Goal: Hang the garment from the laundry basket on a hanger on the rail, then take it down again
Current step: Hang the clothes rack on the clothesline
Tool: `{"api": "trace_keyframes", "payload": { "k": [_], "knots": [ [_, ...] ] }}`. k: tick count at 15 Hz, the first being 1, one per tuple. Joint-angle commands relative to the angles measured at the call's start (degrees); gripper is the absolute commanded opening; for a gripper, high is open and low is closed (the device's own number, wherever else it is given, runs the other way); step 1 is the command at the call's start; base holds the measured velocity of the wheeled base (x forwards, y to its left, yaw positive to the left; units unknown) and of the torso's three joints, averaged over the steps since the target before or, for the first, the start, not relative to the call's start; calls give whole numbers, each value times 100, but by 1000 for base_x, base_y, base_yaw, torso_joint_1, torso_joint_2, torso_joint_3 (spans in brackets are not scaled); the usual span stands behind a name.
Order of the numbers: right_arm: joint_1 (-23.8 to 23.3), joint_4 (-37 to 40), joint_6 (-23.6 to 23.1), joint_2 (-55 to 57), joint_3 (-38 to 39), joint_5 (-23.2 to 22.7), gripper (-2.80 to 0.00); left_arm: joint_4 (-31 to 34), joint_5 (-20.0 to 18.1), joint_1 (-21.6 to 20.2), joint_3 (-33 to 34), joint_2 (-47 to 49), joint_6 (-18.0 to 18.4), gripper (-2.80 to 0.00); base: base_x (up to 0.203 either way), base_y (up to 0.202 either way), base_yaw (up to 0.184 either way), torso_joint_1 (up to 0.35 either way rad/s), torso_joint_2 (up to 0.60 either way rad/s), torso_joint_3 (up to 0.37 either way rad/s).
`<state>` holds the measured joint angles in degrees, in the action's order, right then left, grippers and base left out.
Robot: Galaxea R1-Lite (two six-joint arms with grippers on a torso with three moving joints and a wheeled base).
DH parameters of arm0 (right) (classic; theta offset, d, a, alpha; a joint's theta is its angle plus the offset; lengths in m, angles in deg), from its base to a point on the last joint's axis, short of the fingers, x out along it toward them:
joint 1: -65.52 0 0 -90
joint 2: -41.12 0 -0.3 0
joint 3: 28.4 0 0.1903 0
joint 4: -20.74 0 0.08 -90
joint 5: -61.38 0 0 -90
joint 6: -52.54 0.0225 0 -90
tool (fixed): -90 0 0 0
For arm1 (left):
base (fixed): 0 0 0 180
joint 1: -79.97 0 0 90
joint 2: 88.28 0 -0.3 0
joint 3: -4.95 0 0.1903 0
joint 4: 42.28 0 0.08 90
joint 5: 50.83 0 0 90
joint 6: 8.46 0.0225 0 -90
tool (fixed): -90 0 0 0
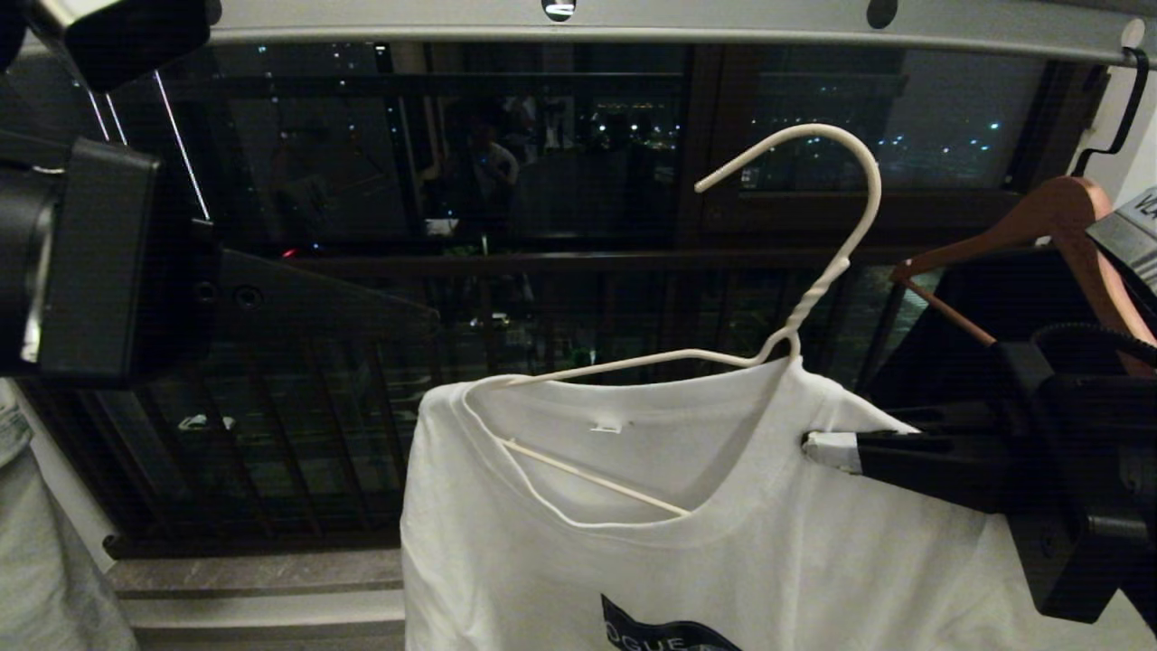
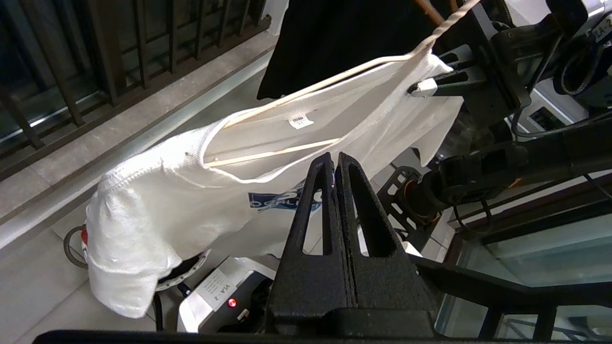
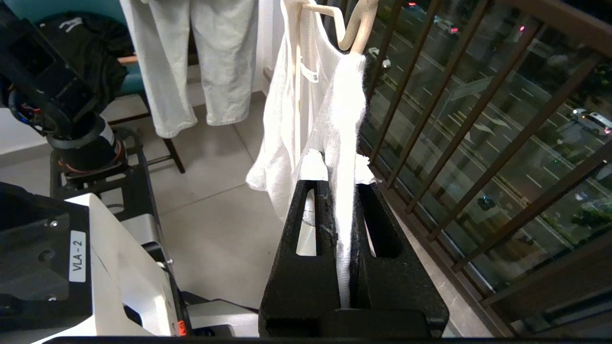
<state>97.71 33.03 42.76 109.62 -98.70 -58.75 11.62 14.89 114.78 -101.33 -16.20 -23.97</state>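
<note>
The white T-shirt garment (image 1: 633, 542) with a blue logo is on the cream wire hanger (image 1: 845, 235). The hanger's hook hangs free in the air below the light-grey rail (image 1: 687, 23), touching nothing. My right gripper (image 1: 818, 449) comes in from the right and is shut on the shirt's shoulder, white cloth pinched between its fingers (image 3: 342, 191). My left gripper (image 2: 334, 157) is shut and empty, off to the shirt's left, apart from the cloth (image 2: 158, 191). A round rim (image 2: 184, 274) peeks out under the shirt; I cannot tell if it is the laundry basket.
A brown wooden hanger (image 1: 1039, 217) with a black garment (image 1: 949, 325) hangs from the rail at the right, close to my right arm. Dark balcony railing bars (image 1: 316, 407) stand behind. A pale grey-green garment (image 3: 191, 62) hangs at the left. The robot's base (image 2: 220, 291) is below.
</note>
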Motion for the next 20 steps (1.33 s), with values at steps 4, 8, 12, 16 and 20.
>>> {"api": "trace_keyframes", "payload": {
  "k": [4, 8, 12, 16, 20],
  "knots": [
    [34, -7, -7, -2, 9, -20, -280, 14, -15, 70, 3, -1, -13, -280, 0, 0, 0, 158, -315, -172],
    [42, -17, -6, -30, 9, -29, -280, 5, -15, 70, 12, 34, -13, -280, 0, 0, 0, 155, -312, -162],
    [35, -26, -51, -51, 149, -20, -280, 5, -15, 70, 3, 8, -22, -280, 0, 0, 0, 78, -169, -79],
    [42, -43, -51, 85, 158, -29, -280, -4, -6, 70, -30, -106, -86, -280, 0, 0, 0, 0, 0, 0],
    [241, -42, -13, 80, 67, 70, -280, -12, 2, 70, -41, -208, -101, -280, 0, 0, 0, 0, 0, 0]
  ]
}}
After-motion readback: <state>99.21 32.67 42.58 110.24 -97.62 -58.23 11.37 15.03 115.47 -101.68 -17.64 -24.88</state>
